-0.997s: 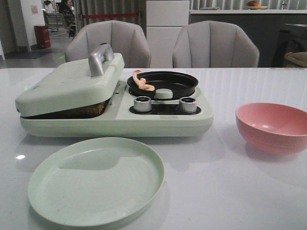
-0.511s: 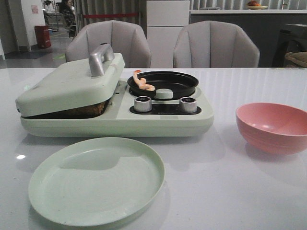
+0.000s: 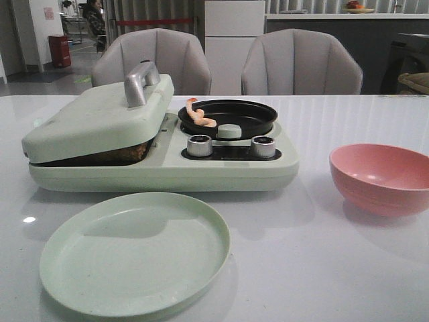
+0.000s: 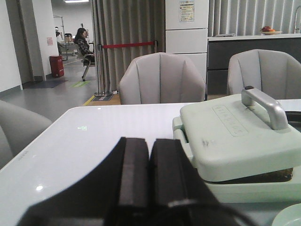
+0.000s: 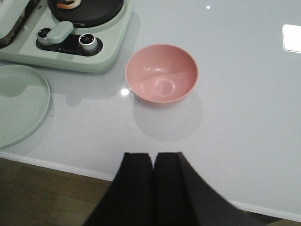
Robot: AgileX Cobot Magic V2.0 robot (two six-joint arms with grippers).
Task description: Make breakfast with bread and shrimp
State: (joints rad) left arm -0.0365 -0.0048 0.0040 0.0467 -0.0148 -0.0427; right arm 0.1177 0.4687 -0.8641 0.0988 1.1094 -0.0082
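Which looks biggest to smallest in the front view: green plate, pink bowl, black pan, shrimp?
1. Green plate, though it is nearest the camera.
2. Pink bowl and black pan: similar width, unsure.
3. Shrimp.

Looks like showroom or office demo space dressed up as kitchen-dining area, not real home. White glossy table (image 3: 348, 268), two grey padded chairs (image 3: 301, 64) behind it, counter with fruit bowl (image 3: 359, 8) at back. Giveaways: red belt barrier (image 4: 129, 45) on posts, red bin (image 4: 57, 66), person (image 4: 84, 44) sitting at desk down open grey-floored hall.
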